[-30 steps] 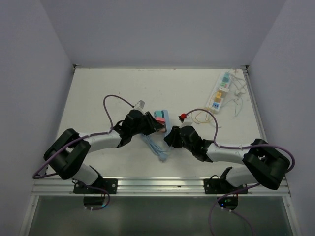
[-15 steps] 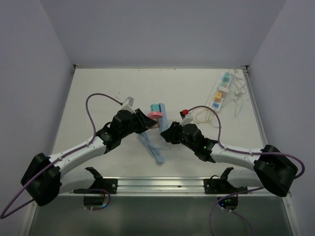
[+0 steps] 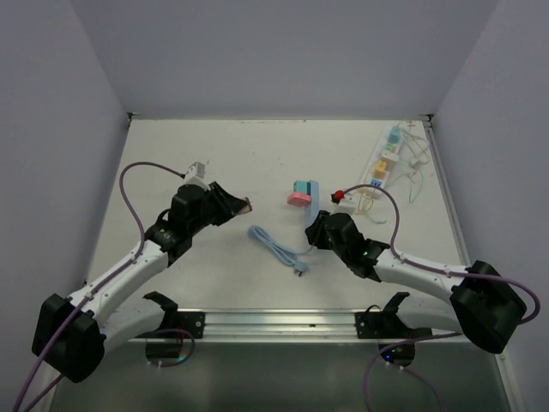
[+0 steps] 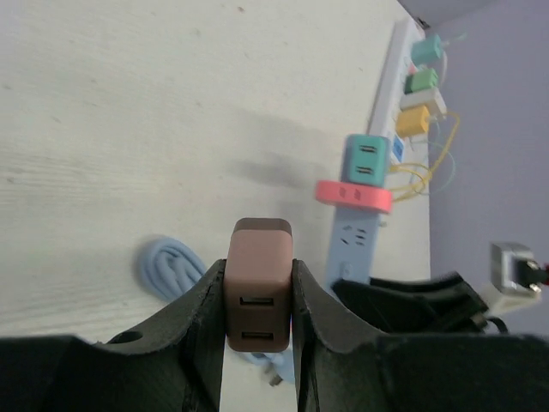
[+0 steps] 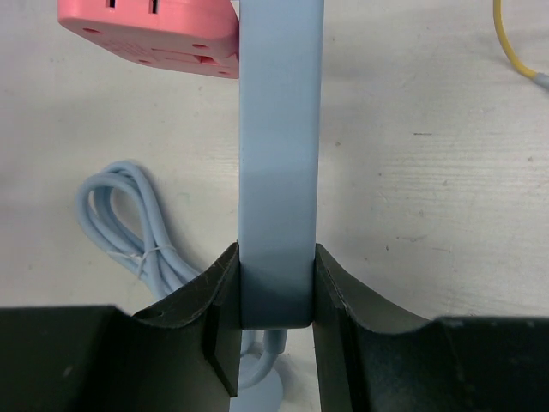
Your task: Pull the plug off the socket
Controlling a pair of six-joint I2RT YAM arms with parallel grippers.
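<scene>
While your left pincer [image 4: 257,276] is clamped on the brown plug [image 4: 259,296], well apart from the light-blue socket strip [image 5: 280,129], your right pincer [image 5: 276,268] is clamped on that strip's near end. A pink plug [image 5: 146,26] and a teal plug [image 4: 367,159] sit in the strip. A coiled blue cable [image 3: 274,245] lies on the table [image 3: 257,154] between the arms.

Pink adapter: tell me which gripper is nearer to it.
Right. The right gripper clamps the light-blue strip just short of the pink adapter; the left gripper, holding the brown plug, sits apart to its left.
</scene>
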